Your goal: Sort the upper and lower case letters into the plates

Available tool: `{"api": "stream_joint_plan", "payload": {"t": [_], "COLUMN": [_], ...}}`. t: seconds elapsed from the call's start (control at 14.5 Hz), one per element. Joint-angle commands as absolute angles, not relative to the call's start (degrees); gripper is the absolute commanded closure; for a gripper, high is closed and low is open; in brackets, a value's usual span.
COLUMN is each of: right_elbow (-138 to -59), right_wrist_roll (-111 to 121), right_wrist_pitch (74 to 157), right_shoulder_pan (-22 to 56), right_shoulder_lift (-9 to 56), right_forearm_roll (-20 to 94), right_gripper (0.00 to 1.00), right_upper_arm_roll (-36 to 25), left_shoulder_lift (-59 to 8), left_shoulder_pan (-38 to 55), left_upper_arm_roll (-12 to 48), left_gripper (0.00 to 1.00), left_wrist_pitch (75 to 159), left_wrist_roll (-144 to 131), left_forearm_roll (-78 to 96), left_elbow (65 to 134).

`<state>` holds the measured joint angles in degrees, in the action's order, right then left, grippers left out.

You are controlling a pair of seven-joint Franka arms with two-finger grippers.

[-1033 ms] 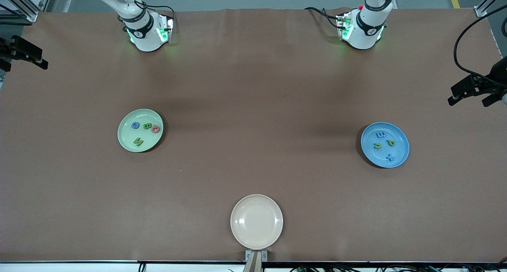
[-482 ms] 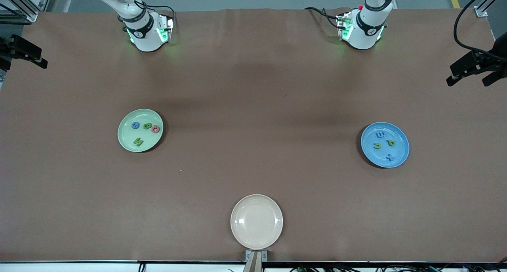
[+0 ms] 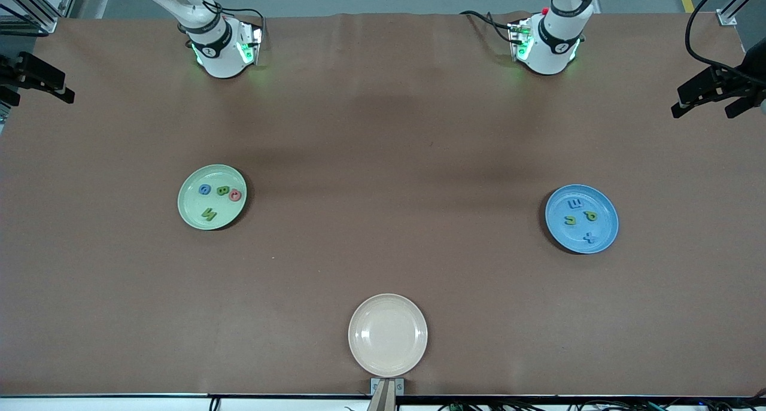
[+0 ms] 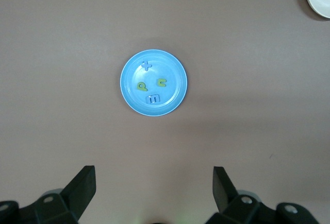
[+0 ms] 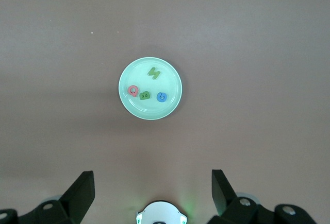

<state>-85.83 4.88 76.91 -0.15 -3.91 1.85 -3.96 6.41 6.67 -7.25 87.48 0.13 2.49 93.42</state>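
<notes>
Both arms are waiting up high. The left gripper (image 4: 153,183) and right gripper (image 5: 152,185) are hanging wide apart, grasping nothing, fingertips in view.

From the cream-beige round plastic plate (image 3: 388,334), farther from the camera:
- The pale green round plastic plate (image 3: 190,210) is sitting toward the right arm's end.
- The blue round plastic plate (image 3: 604,228) is sitting toward the left arm's end.

Each is holding four small foam letters (image 3: 220,191) that are hard to read.

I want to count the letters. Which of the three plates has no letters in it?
The round cream-beige plastic plate, nearest the front camera, holds nothing. The pale green plate and the blue plate each hold four small letters.

left claw (image 4: 153,188) — raised, fingers spread | right claw (image 5: 152,188) — raised, fingers spread
</notes>
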Motion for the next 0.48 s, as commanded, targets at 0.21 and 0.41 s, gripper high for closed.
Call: {"api": "stream_joint_plan", "payload": {"t": [0.21,0.41], "right_elbow": [-86.6,-86.6], "right_wrist_roll": [4.1,4.2], "right_wrist_pitch": [76.5,76.6], "right_shoulder_pan": [-0.5,-0.5], "right_shoulder_lift": [-5.1,-5.1], "right_forearm_roll": [2.6,2.6], "right_gripper": [0.0,0.0], "right_upper_arm_roll": [-4.0,-3.9], "left_shoulder_lift": [6.2,6.1], "left_shoulder_pan": [6.7,6.7], "left_upper_arm_roll": [-7.3,-7.3], "left_gripper": [0.0,0.0], "left_wrist_pitch": [86.3,86.7], "left_wrist_roll": [0.4,0.4], "left_forearm_roll": [1.3,1.0], "left_elbow": [92.5,92.4]}}
